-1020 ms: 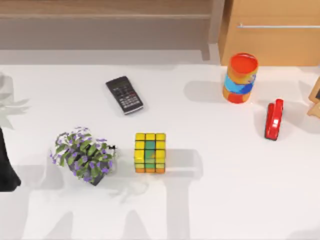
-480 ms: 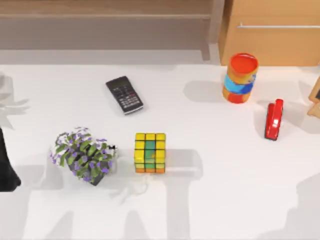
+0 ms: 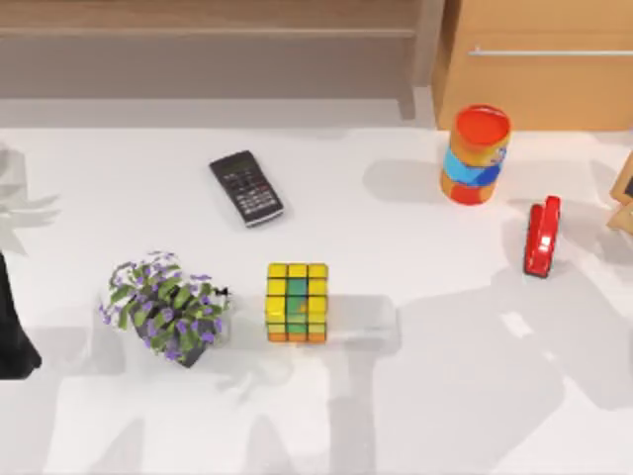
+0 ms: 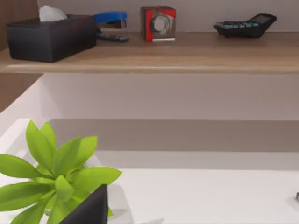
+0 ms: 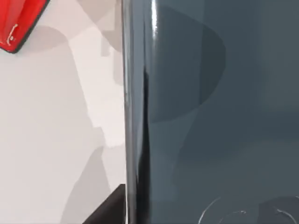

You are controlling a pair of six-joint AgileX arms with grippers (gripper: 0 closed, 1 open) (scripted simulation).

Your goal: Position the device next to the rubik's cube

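The rubik's cube (image 3: 297, 302), mostly yellow with green and orange squares, sits on the white table (image 3: 415, 237) a little left of centre. The device (image 5: 210, 112) is a glossy dark blue-grey slab, seen very close in the right wrist view above the table. My right gripper (image 5: 154, 215) is shut on it, and one dark finger (image 5: 110, 211) shows beside its edge. Its broad shadow lies on the table's front right. My left arm (image 3: 12, 332) stays parked at the table's left edge.
A black calculator (image 3: 246, 187) lies behind the cube and a purple-flowered plant (image 3: 163, 307) stands to its left. An orange can (image 3: 476, 154) and a red stapler (image 3: 541, 236) are at the back right. A green plant (image 4: 56, 172) and a wooden shelf (image 4: 154, 58) appear in the left wrist view.
A large shadow has spread leftwards from the right edge over the front right of the table. The cube and the other objects have not moved.
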